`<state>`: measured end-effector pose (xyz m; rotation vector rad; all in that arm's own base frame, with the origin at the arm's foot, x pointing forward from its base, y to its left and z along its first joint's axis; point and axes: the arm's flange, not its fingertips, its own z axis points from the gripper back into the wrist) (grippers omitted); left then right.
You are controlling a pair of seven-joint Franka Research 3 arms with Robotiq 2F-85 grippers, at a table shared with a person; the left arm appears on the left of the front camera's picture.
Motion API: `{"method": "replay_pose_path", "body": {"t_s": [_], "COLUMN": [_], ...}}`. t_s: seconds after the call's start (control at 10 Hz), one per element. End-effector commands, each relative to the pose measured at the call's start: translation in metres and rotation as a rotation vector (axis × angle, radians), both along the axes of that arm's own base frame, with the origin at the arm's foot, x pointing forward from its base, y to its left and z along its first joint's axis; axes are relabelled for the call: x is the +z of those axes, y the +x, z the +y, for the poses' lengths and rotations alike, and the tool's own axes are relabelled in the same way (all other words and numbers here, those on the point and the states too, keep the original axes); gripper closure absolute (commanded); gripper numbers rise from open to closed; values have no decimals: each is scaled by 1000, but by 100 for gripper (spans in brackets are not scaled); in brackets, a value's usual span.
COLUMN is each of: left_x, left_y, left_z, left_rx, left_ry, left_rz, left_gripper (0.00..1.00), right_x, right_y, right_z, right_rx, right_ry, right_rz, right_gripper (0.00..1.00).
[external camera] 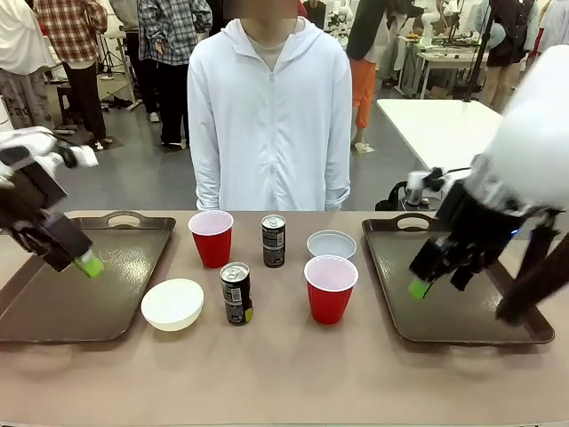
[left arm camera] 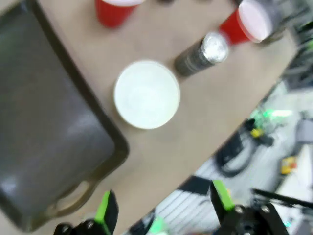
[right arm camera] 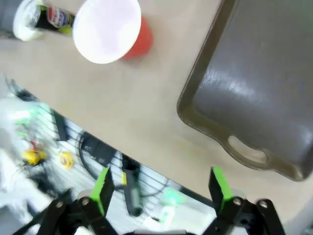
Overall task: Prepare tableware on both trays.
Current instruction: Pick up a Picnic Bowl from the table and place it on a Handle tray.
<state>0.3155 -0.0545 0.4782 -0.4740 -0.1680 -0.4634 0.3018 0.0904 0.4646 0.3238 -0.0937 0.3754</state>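
Table (external camera: 284,378) with 2 trays (external camera: 53,307) (external camera: 449,316), cups (external camera: 212,242) (external camera: 330,295), cans (external camera: 273,244) (external camera: 236,298), bowls (external camera: 172,304) (external camera: 331,244)

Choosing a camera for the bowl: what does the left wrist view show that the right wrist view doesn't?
Left wrist, not right: whole white bowl, left tray, a second red cup, left end effector, open. Right wrist, not left: right end effector, open. Both: right tray, the near can, one red cup, the tabletop.
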Motion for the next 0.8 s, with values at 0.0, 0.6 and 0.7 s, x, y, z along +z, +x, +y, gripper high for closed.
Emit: {"method": "replay_pose_path", "body": {"t_s": [0.0, 0.6, 0.7], "left_x": [16, -7, -12], "left_y": [4, -1, -3], "left_z": [54, 167, 182], "left_rx": [107, 367, 377], "left_ry": [-328, -512, -516], "left_rz": [19, 56, 74], "left_gripper": [0, 0, 0], "right_x": [-14, -38, -41], "right_y": [-38, -69, -70], "right_z": [-88, -186, -189], "right_rx": [-127, -263, -261], "right_ry": [345, 759, 771], "right_rz": [-26, -24, -19], "right_gripper": [0, 0, 0]}}
